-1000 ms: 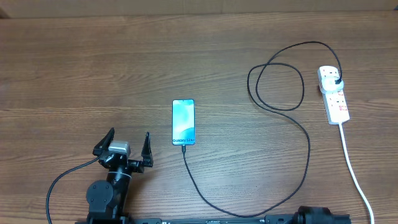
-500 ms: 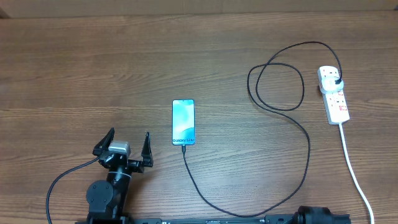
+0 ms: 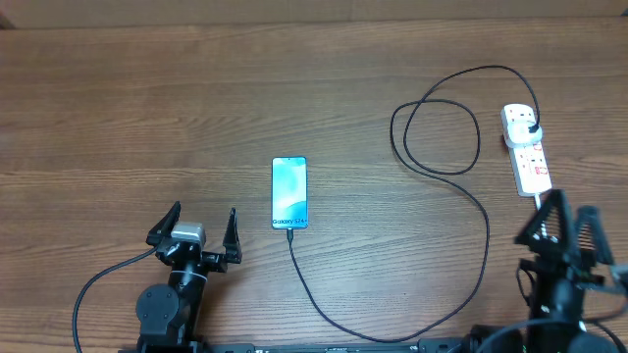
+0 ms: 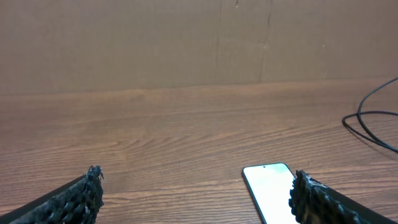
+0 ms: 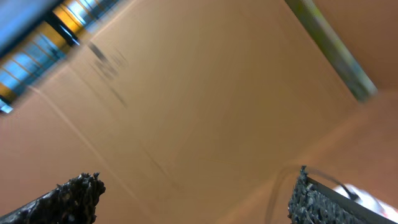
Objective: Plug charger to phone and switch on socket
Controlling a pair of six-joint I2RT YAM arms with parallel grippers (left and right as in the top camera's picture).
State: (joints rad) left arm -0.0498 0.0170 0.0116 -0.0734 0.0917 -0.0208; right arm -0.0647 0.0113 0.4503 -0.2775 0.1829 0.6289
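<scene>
The phone (image 3: 289,191) lies screen up at the table's middle, its light-blue screen lit; it also shows in the left wrist view (image 4: 268,190). The charger cable (image 3: 487,245) runs from the phone's near end in a long loop to its black plug (image 3: 532,126), which sits in the socket (image 3: 526,150) at the right. My left gripper (image 3: 200,225) is open and empty, left of the phone near the front edge. My right gripper (image 3: 566,218) is open and empty, just in front of the socket's near end. The right wrist view is blurred and tilted upward.
The socket's thick white cord (image 3: 559,270) runs toward the front edge, passing under my right arm. A brown cardboard wall (image 4: 199,43) stands behind the table. A coil of black cable (image 3: 437,137) lies left of the socket.
My right arm has come up into the overhead view from the front edge, its open gripper now near the socket. The left arm, phone and cable have not moved.
</scene>
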